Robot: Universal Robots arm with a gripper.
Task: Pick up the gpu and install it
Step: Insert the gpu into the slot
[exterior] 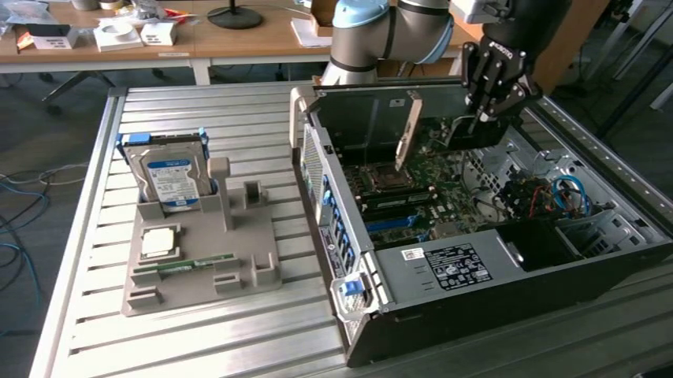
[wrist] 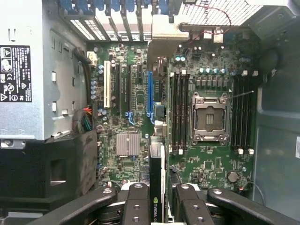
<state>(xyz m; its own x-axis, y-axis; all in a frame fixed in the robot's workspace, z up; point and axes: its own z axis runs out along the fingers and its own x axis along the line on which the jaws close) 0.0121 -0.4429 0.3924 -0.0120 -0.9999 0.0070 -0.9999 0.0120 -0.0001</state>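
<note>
While upright, gpu within the pincer.

Table: ribbed bare metal, brushed. Holder at lower left: matt grey plastic. Hard drive: silvery metal, glossy blue label. Desk at top: smooth wood. Computer case: matt dark sheet metal. Power supply: bare grey metal, paper sticker. Heatsink: finned silvery metal. Gripper: matt black. Graphics card edge: glossy black.
</note>
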